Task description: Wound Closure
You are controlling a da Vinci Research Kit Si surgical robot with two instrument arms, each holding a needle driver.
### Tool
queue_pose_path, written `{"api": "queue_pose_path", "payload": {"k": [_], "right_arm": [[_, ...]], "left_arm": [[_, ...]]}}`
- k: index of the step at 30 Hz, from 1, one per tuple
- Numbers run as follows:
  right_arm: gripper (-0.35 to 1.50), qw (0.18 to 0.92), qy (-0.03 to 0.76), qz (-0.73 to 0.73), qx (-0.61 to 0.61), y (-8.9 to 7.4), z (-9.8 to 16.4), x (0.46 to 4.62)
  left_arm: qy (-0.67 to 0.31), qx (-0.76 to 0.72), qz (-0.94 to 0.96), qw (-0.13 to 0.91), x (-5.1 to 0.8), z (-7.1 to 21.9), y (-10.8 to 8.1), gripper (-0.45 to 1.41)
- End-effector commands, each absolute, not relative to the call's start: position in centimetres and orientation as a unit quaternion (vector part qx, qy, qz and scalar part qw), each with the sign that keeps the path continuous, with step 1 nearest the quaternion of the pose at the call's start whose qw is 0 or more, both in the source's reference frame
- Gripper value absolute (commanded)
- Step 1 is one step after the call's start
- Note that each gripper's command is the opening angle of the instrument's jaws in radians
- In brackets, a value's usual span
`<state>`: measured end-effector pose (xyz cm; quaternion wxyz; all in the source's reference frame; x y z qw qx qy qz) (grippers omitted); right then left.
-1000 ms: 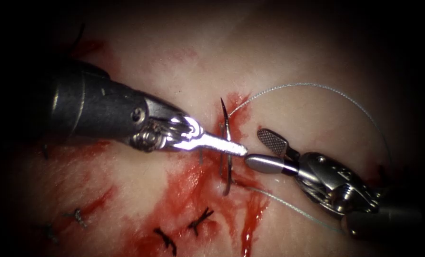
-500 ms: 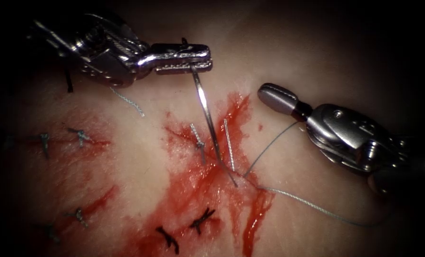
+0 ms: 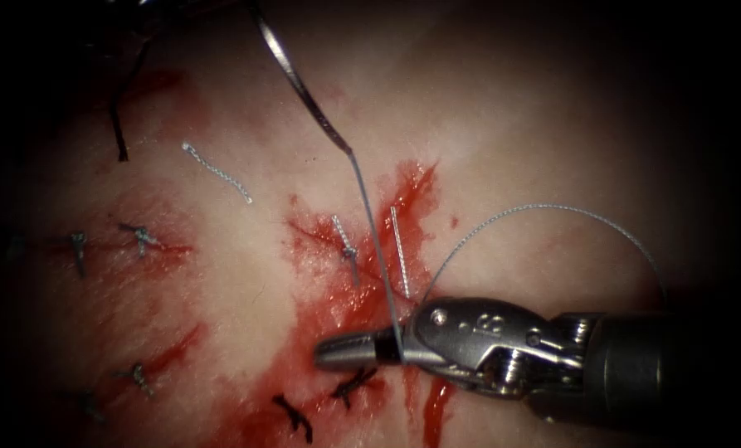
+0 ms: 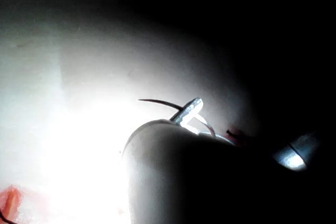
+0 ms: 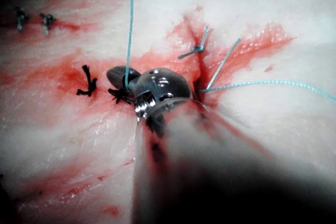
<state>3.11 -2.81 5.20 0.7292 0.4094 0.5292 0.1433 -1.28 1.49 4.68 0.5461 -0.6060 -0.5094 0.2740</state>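
The left end effector [image 4: 191, 111] is clamped together on the curved needle [image 3: 304, 91]. In the left wrist view the needle's pointed end sticks out past one side of the jaws and the rest of its curve trails off the other side, so the grip sits part-way along the body; the exact spot cannot be told. In the endoscope view the needle hangs free above the tissue [image 3: 553, 124], near the tissue's far edge and to the left of the cut [image 3: 411, 195]. None of it is in the tissue.

From the needle's swaged end the thread [image 3: 374, 241] runs straight and taut down across the red fluid [image 3: 329, 323] to the right end effector [image 3: 324, 355]. That tool lies low over the near end of the cut with its jaws pointing left, closed on the thread where it meets them. The right wrist view shows the same hold, the thread rising straight from the closed jaws. A slack loop of the same thread arcs over the tissue on the right side of the cut, above the tool's shaft.

Short pale cut ends of thread [image 3: 216, 172] lie on the tissue left of the cut, with two more beside the cut's upper part. Dark knotted stitches [image 3: 352, 383] sit just below the right tool's jaws.
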Motion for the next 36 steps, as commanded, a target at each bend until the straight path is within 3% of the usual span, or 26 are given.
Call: {"api": "queue_pose_path", "payload": {"k": [1, 9, 17, 31, 36], "right_arm": [[-0.35, 0.722, 0.517, 0.146, 0.436, -3.0, 5.1, 3.11], [-0.35, 0.705, 0.453, 0.18, 0.515, -3.3, 4.8, 2.65], [-0.35, 0.702, 0.404, 0.208, 0.548, -3.4, 4.7, 2.13], [-0.35, 0.701, 0.391, 0.247, 0.543, -3.3, 4.8, 2.0], [-0.35, 0.706, 0.468, 0.271, 0.456, -3.0, 4.8, 2.31]], "left_arm": [[-0.478, -0.617, 0.297, 0.55, -1.23, 4.8, 1.6, -0.45], [-0.235, -0.611, 0.502, 0.565, -0.14, 5.2, 2.1, -0.45], [-0.118, -0.552, 0.604, 0.563, 0.3, 5.4, 2.2, -0.45], [-0.129, -0.545, 0.629, 0.54, -0.03, 5.4, 1.9, -0.45], [-0.209, -0.552, 0.609, 0.53, -0.27, 5.4, 1.8, -0.45]]}}
